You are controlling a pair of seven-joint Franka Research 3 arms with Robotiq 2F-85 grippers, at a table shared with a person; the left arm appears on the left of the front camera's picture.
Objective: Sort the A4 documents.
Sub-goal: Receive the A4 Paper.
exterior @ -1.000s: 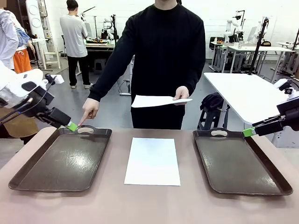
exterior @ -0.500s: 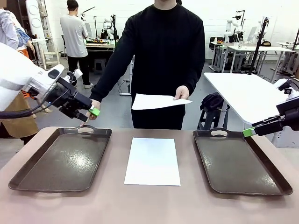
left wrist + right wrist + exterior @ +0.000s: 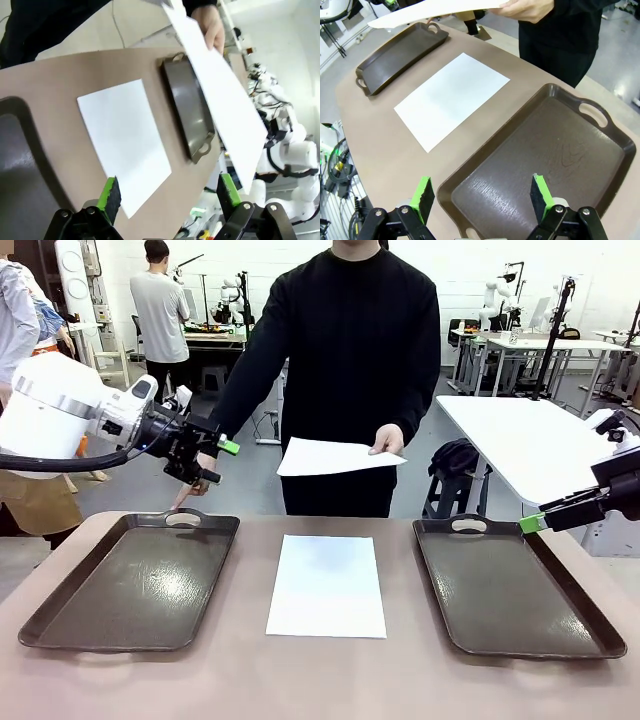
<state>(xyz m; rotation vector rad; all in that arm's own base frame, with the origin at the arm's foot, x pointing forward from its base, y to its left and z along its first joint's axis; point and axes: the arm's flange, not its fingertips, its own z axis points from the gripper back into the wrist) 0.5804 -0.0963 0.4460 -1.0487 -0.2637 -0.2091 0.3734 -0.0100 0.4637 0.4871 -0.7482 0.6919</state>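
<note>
The left tray [image 3: 130,585] lies empty, below and behind the left gripper [image 3: 218,462]. Over the last second this gripper has swung almost level to the right, toward the person. Its jaws stand as wide as they go, with nothing between them. Just beneath them the person's pointing hand [image 3: 190,485] aims a finger down at that tray's far handle.

Ahead of the jaws and a little above, well apart yet, the held sheet [image 3: 335,456] hangs from the person's other hand [image 3: 388,438]. Lower down, the sheet on the table [image 3: 327,585] lies flat between the two trays.

The move likely means the offered sheet is to be taken next and is bound for the left tray.

The right tray [image 3: 510,595] lies empty directly under the right gripper [image 3: 482,194], which has not moved. Its jaws are spread and empty.
</note>
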